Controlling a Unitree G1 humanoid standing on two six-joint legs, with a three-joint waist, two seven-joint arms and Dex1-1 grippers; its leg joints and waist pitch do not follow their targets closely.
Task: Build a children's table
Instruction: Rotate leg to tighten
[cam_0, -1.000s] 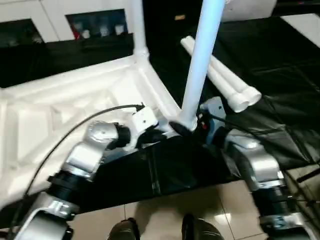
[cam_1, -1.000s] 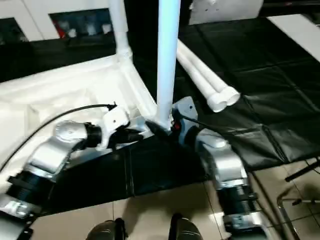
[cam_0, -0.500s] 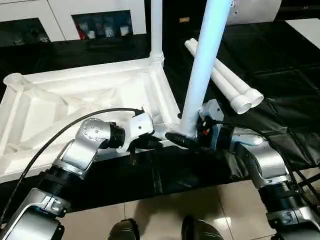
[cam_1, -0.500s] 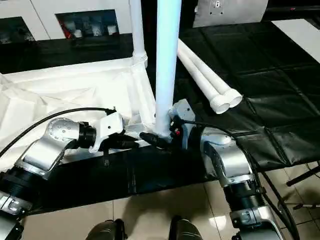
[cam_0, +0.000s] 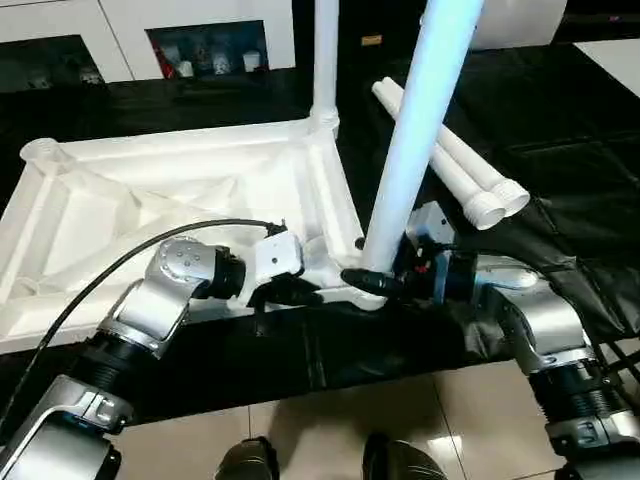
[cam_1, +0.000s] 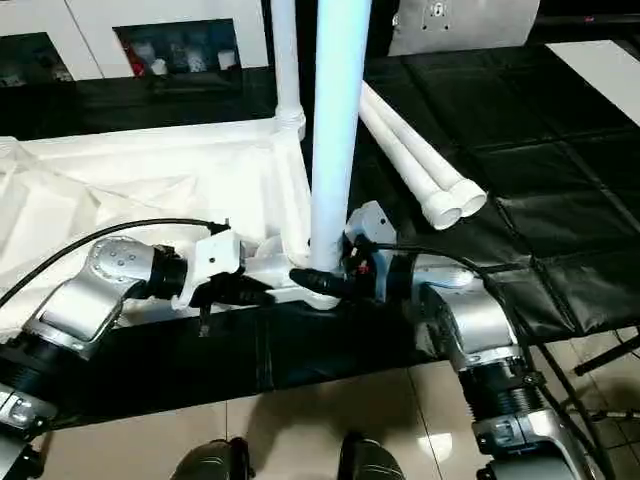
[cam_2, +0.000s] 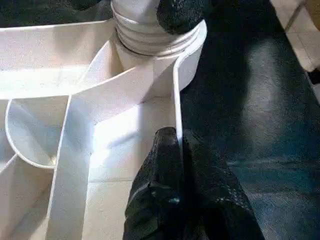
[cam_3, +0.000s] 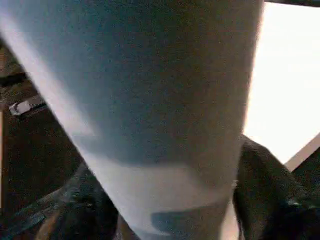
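The children's table lies upside down: its white ribbed top rests on the black mat. One leg stands in the far right corner socket. A second leg stands upright in the near right corner socket. My right gripper is shut on that leg's base, with one black finger pressed on the threaded collar. My left gripper is shut on the top's thin rim wall just beside that socket. Two loose legs lie side by side on the mat to the right.
The black mat-covered workbench runs out to the right, and its front edge passes just below both grippers. Tiled floor and my feet show beneath it. White cabinets stand behind. A black cable arcs over my left forearm.
The camera has steadied and shifted. My right gripper's fingers have drawn in around the base of the near leg. The left gripper keeps its hold on the rim.
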